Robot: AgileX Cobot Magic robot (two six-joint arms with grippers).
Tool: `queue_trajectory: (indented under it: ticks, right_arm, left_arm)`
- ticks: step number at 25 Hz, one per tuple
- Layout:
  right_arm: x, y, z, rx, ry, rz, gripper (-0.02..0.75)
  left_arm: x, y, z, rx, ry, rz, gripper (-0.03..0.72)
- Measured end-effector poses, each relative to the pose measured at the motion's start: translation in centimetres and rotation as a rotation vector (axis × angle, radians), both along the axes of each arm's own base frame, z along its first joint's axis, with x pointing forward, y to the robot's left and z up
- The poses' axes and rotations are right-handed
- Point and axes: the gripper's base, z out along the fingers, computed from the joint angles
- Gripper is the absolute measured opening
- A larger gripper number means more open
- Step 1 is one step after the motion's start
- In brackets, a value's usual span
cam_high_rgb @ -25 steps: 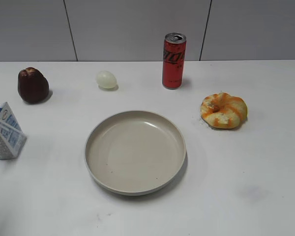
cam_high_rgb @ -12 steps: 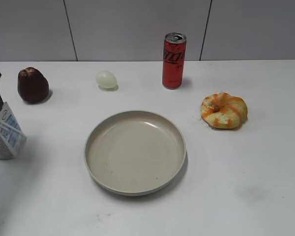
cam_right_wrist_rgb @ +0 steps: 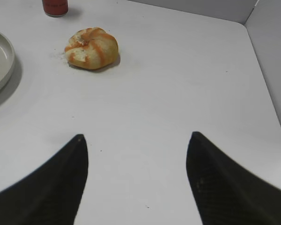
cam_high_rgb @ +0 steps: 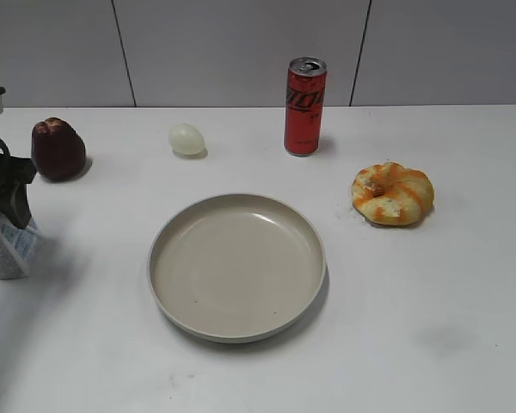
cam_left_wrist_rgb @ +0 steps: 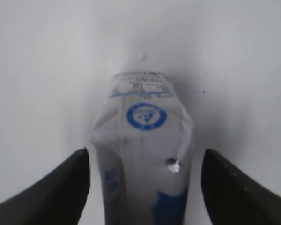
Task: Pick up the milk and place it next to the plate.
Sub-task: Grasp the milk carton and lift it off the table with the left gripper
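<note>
The milk (cam_high_rgb: 7,249) is a small speckled white carton with blue markings, standing at the far left edge of the table. My left gripper (cam_high_rgb: 4,194) hangs over its top and hides the upper part. In the left wrist view the milk (cam_left_wrist_rgb: 143,154) stands between the two open fingers of my left gripper (cam_left_wrist_rgb: 145,187), with gaps on both sides. The plate (cam_high_rgb: 168,292) is a wide beige dish in the middle of the table; its rim also shows in the right wrist view (cam_right_wrist_rgb: 4,61). My right gripper (cam_right_wrist_rgb: 136,178) is open and empty over bare table.
A dark red fruit (cam_high_rgb: 58,148) sits behind the milk at the far left. A pale egg (cam_high_rgb: 187,138) and a tall red can (cam_high_rgb: 304,106) stand at the back. An orange-striped bun (cam_high_rgb: 392,193) lies right of the plate, also seen in the right wrist view (cam_right_wrist_rgb: 91,48).
My left gripper has come in from the left edge and dropped down over the milk, covering its top. The milk, the plate and the other things have not moved.
</note>
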Motion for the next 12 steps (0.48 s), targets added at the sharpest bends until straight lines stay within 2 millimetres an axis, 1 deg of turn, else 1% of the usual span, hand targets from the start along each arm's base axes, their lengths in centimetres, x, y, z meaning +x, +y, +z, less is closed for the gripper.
queue_trajectory:
  ticks: [3,5,10,11,12]
  right_arm:
    - [0.0,0.0,0.0,0.000,0.000,0.000,0.500]
    - [0.0,0.0,0.0,0.000,0.000,0.000,0.500]
    - [0.0,0.0,0.0,0.000,0.000,0.000,0.500]
    - [0.0,0.0,0.0,0.000,0.000,0.000,0.500]
    - [0.0,0.0,0.0,0.000,0.000,0.000,0.500]
  left_arm:
    - [0.2,0.0,-0.7,0.002,0.013,0.005,0.543]
    - [0.3,0.0,-1.2,0.003,0.025,0.007,0.501]
    - [0.4,0.0,-1.7,0.006,0.040,0.007,0.289]
    - [0.4,0.0,-1.6,0.006,0.039,0.007,0.271]
    - [0.5,0.0,-1.6,0.006,0.038,0.007,0.272]
